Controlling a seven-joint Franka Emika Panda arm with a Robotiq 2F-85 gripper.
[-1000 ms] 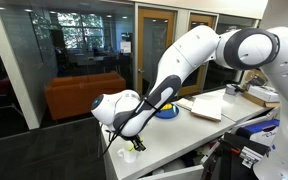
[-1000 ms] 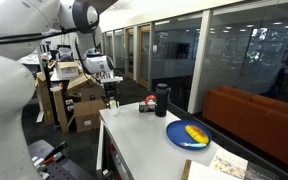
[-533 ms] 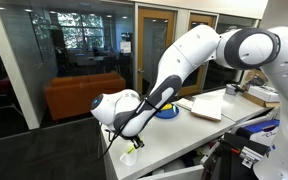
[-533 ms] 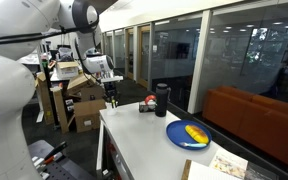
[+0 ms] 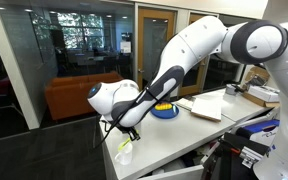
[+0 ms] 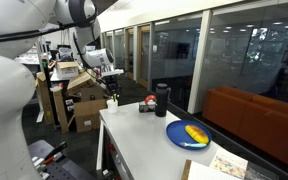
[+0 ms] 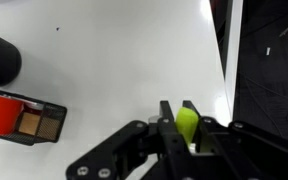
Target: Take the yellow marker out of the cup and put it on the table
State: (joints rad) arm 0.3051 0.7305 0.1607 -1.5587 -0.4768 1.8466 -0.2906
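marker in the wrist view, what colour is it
Yellow-green. The marker shows best in the wrist view, between the fingers of the gripper.

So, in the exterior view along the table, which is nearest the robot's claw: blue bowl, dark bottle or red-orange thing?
From the gripper at the far end of the table:
1. Red-orange item, towards the window side.
2. Dark bottle, right beside it.
3. Blue bowl, much nearer the camera.

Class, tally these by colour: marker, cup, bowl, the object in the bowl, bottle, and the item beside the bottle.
Blue: 1, bowl
Yellow: 2, marker, object in bowl
White: 1, cup
Dark: 1, bottle
Red-orange: 1, item
Total: 6
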